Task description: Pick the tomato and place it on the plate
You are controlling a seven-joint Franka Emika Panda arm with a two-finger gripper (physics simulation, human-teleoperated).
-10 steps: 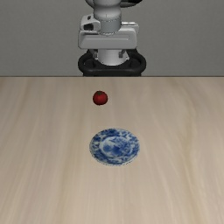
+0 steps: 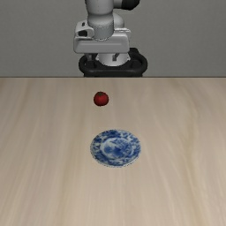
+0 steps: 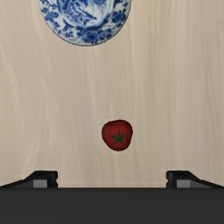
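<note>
We see a pale wooden table spread across the exterior view, and at its far edge the arm stands folded over its dark base, its white hand block held high and facing down. That view gives us the whole blue-and-white plate, lying flat near the table's middle, with the tomato between it and the base, apart from the plate. In the wrist view the plate is cut by the frame edge, and the tomato shows as round, red and glossy, with a dark star-shaped stem mark on top. It rests on the table just ahead of the gripper. The two dark fingertips stand wide apart, holding nothing and touching nothing.
</note>
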